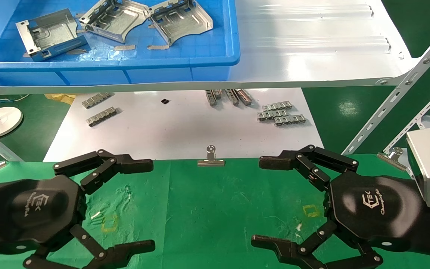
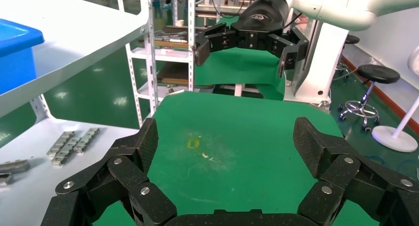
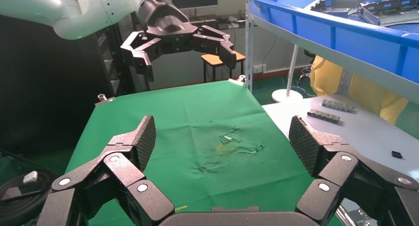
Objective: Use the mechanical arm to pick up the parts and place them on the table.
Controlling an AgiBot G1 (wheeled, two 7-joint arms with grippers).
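Over on the left, the left gripper [image 1: 152, 204] hovers high above the table [image 1: 215, 209], its black hexagonal palm carrying a white logo and its jointed link fingers [image 1: 127, 164] spread wide, nothing between them. Up behind it on the glossy white shelf [image 1: 312, 56] sits the blue plastic bin [image 1: 125, 69], and that's where the parts [image 1: 112, 18] are: three shiny stamped sheet-metal trays with upturned walls, pressed channels and a curved cut-out edge, lying loose and tilted against one another.

Moving to the middle, under the shelf lies a matte white board [image 1: 170, 127] scattered with small grey segmented strips [image 1: 280, 114] and one tiny black piece [image 1: 165, 101]. A silver binder clip [image 1: 211, 158] pinches the wrinkled green cloth at the table's far edge, between the two grippers. Faint yellow square outlines [image 1: 109, 223] show on the cloth.

Now the right: the right gripper [image 1: 255, 201] mirrors its partner, fingers splayed, holding nothing, a boxy silver wrist [image 1: 429, 164] behind it. A second clip [image 1: 392, 156] holds the cloth's far right corner.

The left wrist view looks through its own open claw [image 2: 225, 142] across smooth green cloth to the other gripper [image 2: 247, 43] and a round stool [image 2: 378, 75] on the floor, the latter something the head camera doesn't catch. The right wrist view, past its own gripper [image 3: 222, 139], shows the cloth's creases more sharply, the left gripper [image 3: 183, 50] beyond, and the blue bin from the side with tray edges peeking over its rim.
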